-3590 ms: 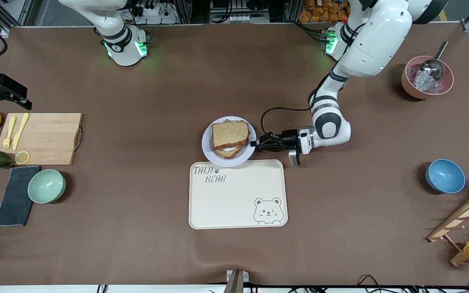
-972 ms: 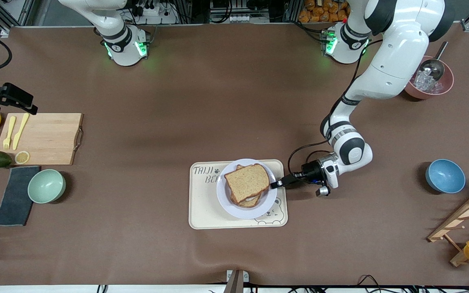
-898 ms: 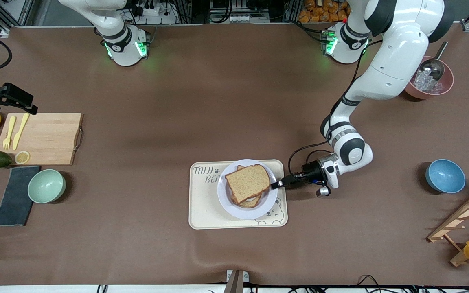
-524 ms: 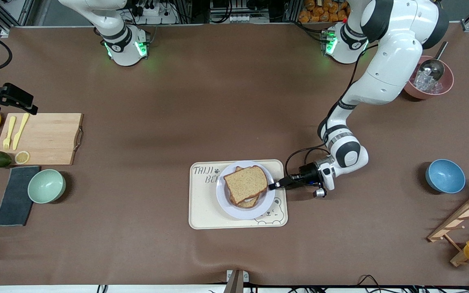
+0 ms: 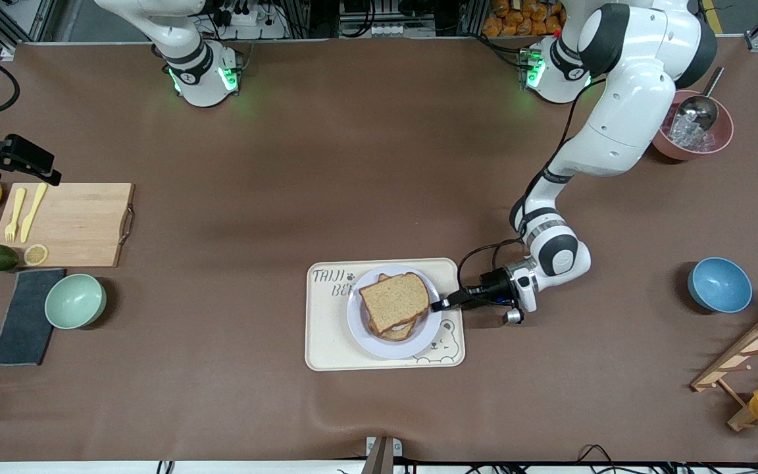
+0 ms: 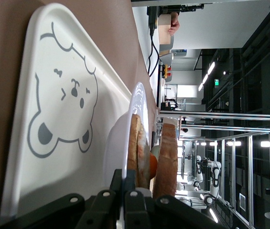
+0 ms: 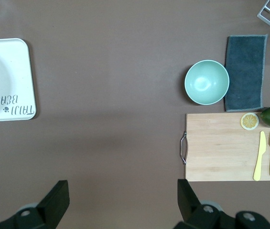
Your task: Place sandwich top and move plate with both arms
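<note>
One tan-brown sandwich top (image 5: 394, 301) is stacked on the plate (image 5: 360, 332), gripped by the left pincer (image 5: 440, 304); the right pincer (image 7: 120, 200) is spread wide.

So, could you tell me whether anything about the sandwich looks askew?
Yes: the top slice sits rotated and offset, so the lower slice pokes out toward the front camera. The left gripper grips the plate rim.

Open brown worktop (image 5: 366, 164) between the arm bases and the tray (image 5: 326, 342), plate (image 5: 362, 329) filling most of the tray, left gripper (image 5: 441, 304) clamped on the plate's rim toward the left arm's end, cutting board (image 5: 76, 224) and green bowl (image 5: 75, 301) crowding the right arm's end, blue bowl (image 5: 719, 284) and wooden rack (image 5: 747, 362) at the left arm's end
</note>
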Robot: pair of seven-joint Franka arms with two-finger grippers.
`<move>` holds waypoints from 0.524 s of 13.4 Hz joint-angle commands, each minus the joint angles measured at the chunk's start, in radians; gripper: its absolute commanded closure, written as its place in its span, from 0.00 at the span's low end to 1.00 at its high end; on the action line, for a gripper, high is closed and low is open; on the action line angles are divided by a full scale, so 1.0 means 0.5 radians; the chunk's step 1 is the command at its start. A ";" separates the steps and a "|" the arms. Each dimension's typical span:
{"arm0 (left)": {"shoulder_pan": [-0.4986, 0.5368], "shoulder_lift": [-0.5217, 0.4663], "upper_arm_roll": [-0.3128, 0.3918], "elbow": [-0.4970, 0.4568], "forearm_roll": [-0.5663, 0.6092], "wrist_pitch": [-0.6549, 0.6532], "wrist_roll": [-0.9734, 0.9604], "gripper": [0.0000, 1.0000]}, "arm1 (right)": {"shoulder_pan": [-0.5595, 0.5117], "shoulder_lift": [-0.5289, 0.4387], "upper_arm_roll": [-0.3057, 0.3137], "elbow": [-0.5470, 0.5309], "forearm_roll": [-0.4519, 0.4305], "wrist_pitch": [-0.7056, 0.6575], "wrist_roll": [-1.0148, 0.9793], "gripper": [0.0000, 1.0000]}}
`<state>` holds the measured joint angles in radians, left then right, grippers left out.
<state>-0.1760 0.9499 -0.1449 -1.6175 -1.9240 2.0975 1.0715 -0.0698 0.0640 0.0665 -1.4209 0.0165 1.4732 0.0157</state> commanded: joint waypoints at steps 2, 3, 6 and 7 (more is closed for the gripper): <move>-0.010 0.061 0.005 0.084 0.025 -0.004 0.041 1.00 | -0.041 -0.008 0.033 -0.018 -0.015 -0.007 0.018 0.00; -0.010 0.064 0.005 0.084 0.028 -0.004 0.044 1.00 | -0.041 -0.008 0.033 -0.018 -0.015 -0.007 0.018 0.00; -0.010 0.048 0.044 0.084 0.136 -0.001 0.029 1.00 | -0.041 -0.008 0.033 -0.018 -0.015 -0.007 0.018 0.00; -0.010 0.048 0.044 0.084 0.142 -0.001 0.029 1.00 | -0.041 -0.008 0.033 -0.018 -0.015 -0.007 0.018 0.00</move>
<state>-0.1758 0.9590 -0.1302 -1.5982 -1.8738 2.0983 1.0812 -0.0698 0.0640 0.0665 -1.4260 0.0165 1.4732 0.0157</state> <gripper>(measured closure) 0.965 0.000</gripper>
